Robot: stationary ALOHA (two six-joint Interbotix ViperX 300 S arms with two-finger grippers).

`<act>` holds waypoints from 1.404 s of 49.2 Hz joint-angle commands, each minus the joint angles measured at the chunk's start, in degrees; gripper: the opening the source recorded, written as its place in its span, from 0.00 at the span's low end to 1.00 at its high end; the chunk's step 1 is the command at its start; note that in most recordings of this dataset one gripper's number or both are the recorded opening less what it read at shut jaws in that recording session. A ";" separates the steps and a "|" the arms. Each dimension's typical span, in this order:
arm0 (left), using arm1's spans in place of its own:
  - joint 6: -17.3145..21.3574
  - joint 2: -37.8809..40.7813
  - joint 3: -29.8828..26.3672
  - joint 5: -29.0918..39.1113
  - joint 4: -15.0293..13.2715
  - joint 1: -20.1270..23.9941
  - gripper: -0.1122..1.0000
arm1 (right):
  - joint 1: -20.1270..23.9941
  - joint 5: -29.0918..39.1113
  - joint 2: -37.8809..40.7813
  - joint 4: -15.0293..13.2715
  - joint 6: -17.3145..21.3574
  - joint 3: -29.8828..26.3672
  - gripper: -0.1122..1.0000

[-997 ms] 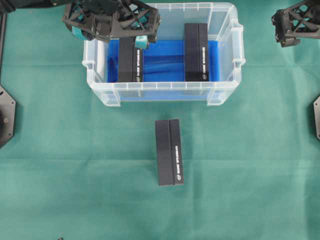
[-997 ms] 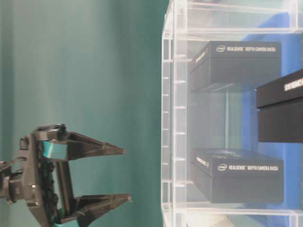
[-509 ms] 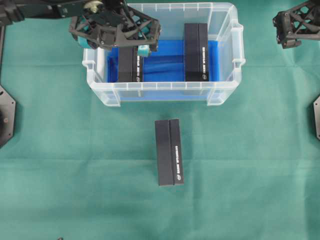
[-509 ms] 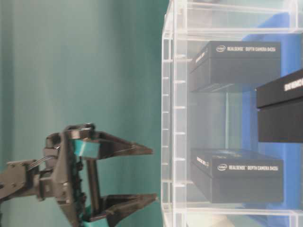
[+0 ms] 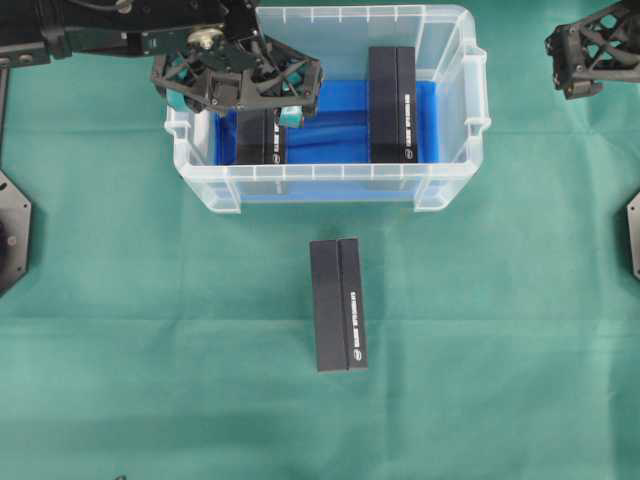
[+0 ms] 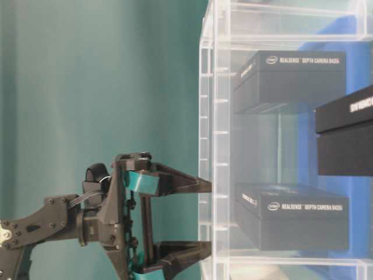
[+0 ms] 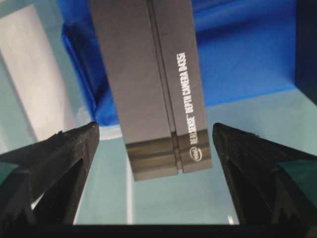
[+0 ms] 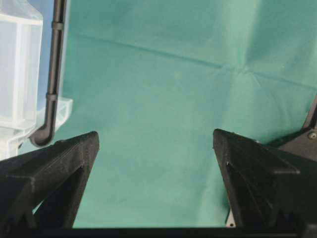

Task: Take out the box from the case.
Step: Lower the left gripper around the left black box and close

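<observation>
1. The case (image 5: 455, 120) sits on the far half of the green surface (image 5: 150, 330), and two dark boxes lie inside it on the blue lining (image 5: 330, 125): the left box (image 5: 262, 140) and the right box (image 5: 392, 105).
2. A third box (image 5: 338, 318) lies outside on the surface, well nearer than the case, so judging by how things lie, that one is already out.
3. The left pincer (image 5: 255, 100) hangs over the left part of the case, directly above the left box, with its jaws wide apart and nothing between them.
4. In the left wrist view the left box (image 7: 148, 84) lies below and between the two spread fingers (image 7: 64, 153), not touched by either.
5. The box's long axis runs far to near in the overhead view; the jaws stand left and right of it, so they straddle its narrow width, which is the fit a grasp needs.
6. In the table-level view the fingertips (image 6: 198, 185) are about at the rim of the case, with the box deeper inside, so the likely next move is straight down.
7. The right pincer (image 5: 590, 55) waits far right, clear of the case, jaws apart and empty; it is the farther one from the left box.
</observation>
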 commanded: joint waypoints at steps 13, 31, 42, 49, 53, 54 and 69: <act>-0.53 0.70 2.29 -3.96 0.26 0.18 0.97 | 0.35 -0.53 -0.62 0.09 0.09 -0.53 0.94; -0.62 2.20 2.55 -5.19 0.26 0.62 0.97 | 0.62 -1.76 -0.62 0.18 0.09 -0.53 0.94; -0.62 2.90 2.90 -5.36 0.26 0.79 0.97 | 0.70 -2.29 -0.62 0.18 0.09 -0.53 0.94; -1.49 3.34 3.25 -6.77 0.26 0.88 0.97 | 0.70 -2.46 -0.62 0.18 0.00 -0.53 0.94; -2.11 3.34 3.78 -7.73 0.26 0.88 0.97 | 0.70 -2.55 -0.62 0.18 0.00 -0.53 0.94; -2.20 3.34 3.96 -7.91 0.26 0.97 0.97 | 0.70 -2.55 -0.62 0.18 0.00 -0.53 0.94; -2.81 3.34 5.27 -8.09 0.26 1.23 0.97 | 0.70 -2.55 -0.62 0.18 -0.09 -0.53 0.94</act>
